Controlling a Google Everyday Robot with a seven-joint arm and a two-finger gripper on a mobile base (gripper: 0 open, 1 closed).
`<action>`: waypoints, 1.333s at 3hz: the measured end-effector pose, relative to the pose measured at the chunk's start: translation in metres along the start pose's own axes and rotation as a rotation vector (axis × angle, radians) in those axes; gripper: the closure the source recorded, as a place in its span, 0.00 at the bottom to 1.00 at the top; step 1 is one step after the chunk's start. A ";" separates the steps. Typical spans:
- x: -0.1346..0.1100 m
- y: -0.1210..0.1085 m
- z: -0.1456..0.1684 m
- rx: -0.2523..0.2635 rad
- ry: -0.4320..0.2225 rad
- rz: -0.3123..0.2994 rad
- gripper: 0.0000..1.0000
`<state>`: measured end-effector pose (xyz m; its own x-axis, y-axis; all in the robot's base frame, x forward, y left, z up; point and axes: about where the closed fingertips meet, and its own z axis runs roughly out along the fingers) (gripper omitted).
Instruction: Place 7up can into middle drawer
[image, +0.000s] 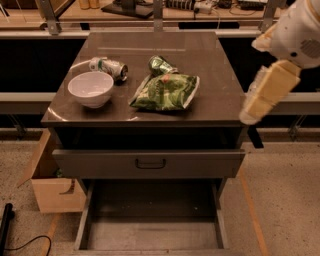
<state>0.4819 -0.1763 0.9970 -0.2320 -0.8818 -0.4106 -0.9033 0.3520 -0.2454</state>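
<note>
Gripper (252, 111): pale cream end of the white arm, hanging at the right edge of the scene, off the right side of the cabinet (210, 60) and level with its near right corner; nothing seen in its grasp; whether it is spread or closed cannot be told.

Cabinet top, working leftward: green chip bag (167, 91) lying flat near the middle; darker green can (161, 65) just behind it, touching the bag's far edge; white bowl (91, 88) upright at the near left; 7up can (107, 67) on its side just behind the bowl, at the far left, dark end pointing right, well apart from the gripper.

Below the top: a shut drawer front (150, 163) with a black curved handle; under it the middle drawer (150, 235) pulled out toward the near side, its grey floor bare.

Floor, left of the cabinet: an open cardboard box (50, 192).
</note>
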 end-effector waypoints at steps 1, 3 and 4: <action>-0.067 -0.040 0.030 0.016 -0.195 0.096 0.00; -0.135 -0.078 0.051 0.164 -0.342 0.078 0.00; -0.134 -0.078 0.050 0.164 -0.343 0.078 0.00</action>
<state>0.6017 -0.0693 1.0270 -0.1386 -0.7041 -0.6964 -0.8117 0.4836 -0.3274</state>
